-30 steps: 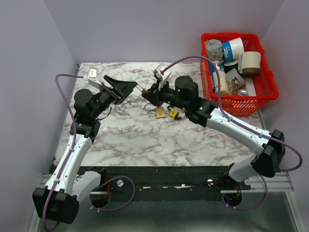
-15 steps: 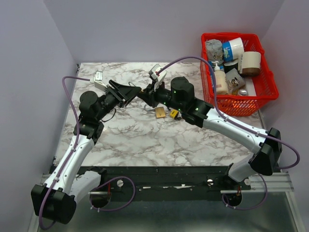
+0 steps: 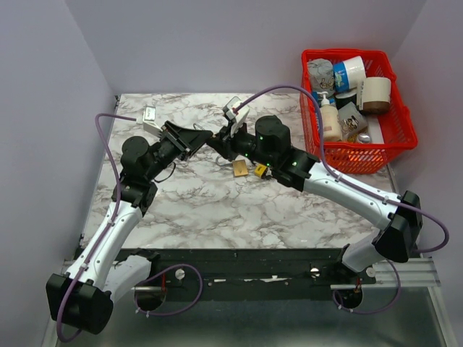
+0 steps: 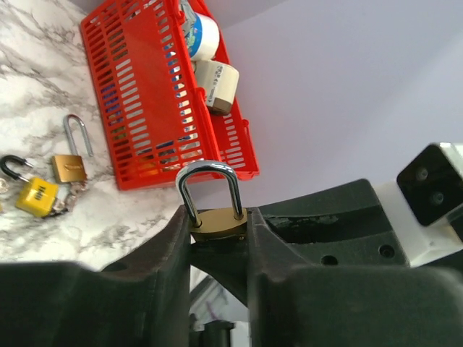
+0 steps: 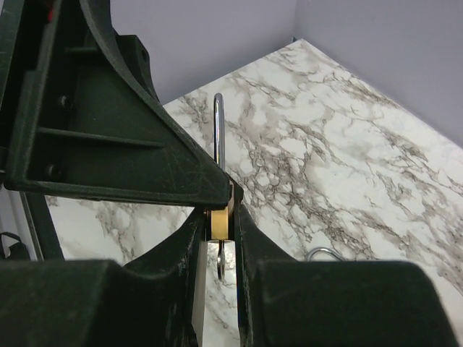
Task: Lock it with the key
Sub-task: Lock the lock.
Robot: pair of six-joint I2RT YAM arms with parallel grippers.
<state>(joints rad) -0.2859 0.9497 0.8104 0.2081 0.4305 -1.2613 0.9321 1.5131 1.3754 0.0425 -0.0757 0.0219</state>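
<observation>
A small brass padlock (image 4: 219,223) with a closed silver shackle (image 4: 210,168) is held in the air above the back of the table. My left gripper (image 4: 218,215) is shut on its body, a finger pressed on each side. My right gripper (image 5: 221,217) is shut on the same padlock (image 5: 220,223) across its flat faces. The shackle (image 5: 218,130) points up. A thin metal key (image 5: 226,259) hangs edge-on from its underside. In the top view the two grippers meet tip to tip, left (image 3: 203,137) against right (image 3: 216,142), and hide most of the padlock.
A second brass padlock (image 3: 239,168) with an open shackle and a yellow padlock (image 3: 259,170) lie on the marble table (image 3: 217,210) under the right arm. A red basket (image 3: 394,134) of containers stands at the back right corner.
My left gripper has moved right to meet the right gripper, and its jaws have closed from wide open onto the padlock. The right gripper shifted slightly left, still holding the padlock.
</observation>
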